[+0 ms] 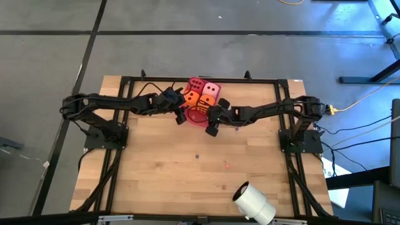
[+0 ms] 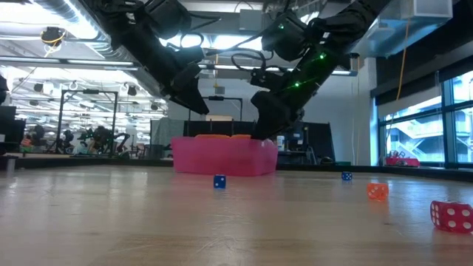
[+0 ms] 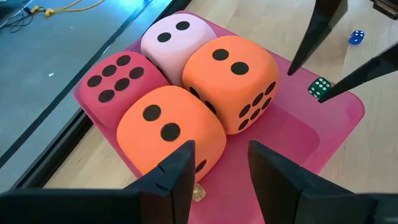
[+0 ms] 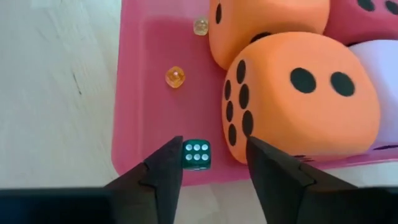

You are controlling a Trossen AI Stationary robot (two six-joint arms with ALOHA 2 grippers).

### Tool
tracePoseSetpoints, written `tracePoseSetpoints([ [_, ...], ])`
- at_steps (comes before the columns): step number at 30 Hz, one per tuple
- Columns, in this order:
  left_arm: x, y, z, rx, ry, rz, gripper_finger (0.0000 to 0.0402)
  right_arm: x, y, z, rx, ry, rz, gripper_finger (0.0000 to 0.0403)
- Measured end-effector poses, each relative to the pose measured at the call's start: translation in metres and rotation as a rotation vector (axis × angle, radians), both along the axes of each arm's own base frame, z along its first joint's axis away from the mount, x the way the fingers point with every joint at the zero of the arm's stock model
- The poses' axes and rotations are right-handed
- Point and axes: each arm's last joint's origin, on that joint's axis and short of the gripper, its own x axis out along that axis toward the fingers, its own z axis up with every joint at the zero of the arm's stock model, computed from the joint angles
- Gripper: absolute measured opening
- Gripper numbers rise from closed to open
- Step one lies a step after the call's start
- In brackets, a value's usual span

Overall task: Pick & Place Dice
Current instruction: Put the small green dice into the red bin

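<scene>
Four big soft dice stand packed together on the pink tray (image 3: 298,137): a red one (image 3: 115,78), a pale pink one (image 3: 174,34) and two orange ones (image 3: 165,127) (image 3: 233,74). My right gripper (image 4: 211,149) hangs open over the tray's near edge. A small green die (image 4: 196,154) is in the air above the tray between its fingertips, close beside one finger (image 4: 166,167). My left gripper (image 3: 221,152) hovers open and empty over the tray's left part, beside the nearer orange die. My right gripper's fingers slant down onto the tray from the table's right. The small green die (image 3: 319,87) is above the tray beside one finger's inner face; I cannot tell whether that finger touches it. The other finger stands clear of it.
Two tiny dice, amber (image 4: 175,76) and clear (image 4: 200,25), also lie on the tray. Small dice are scattered on the wood nearer the front: blue (image 2: 219,182), blue (image 2: 346,176), orange (image 2: 377,191), red (image 2: 451,216). A white roll (image 1: 253,201) lies at the front right.
</scene>
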Motion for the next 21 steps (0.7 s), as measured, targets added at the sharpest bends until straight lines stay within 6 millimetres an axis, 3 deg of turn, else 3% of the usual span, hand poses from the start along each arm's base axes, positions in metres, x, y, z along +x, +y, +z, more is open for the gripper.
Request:
tracePoseSetpoints([
  [7,0.000,0.000,0.000,0.000,0.000,0.000,0.0143,-0.007,-0.001,0.014,0.030,-0.016,-0.024,0.0207],
  [21,0.000,0.000,0.000,-0.006,-0.004,0.004,0.0143,-0.011,0.000,0.011,0.036,0.038,-0.032,0.0210],
])
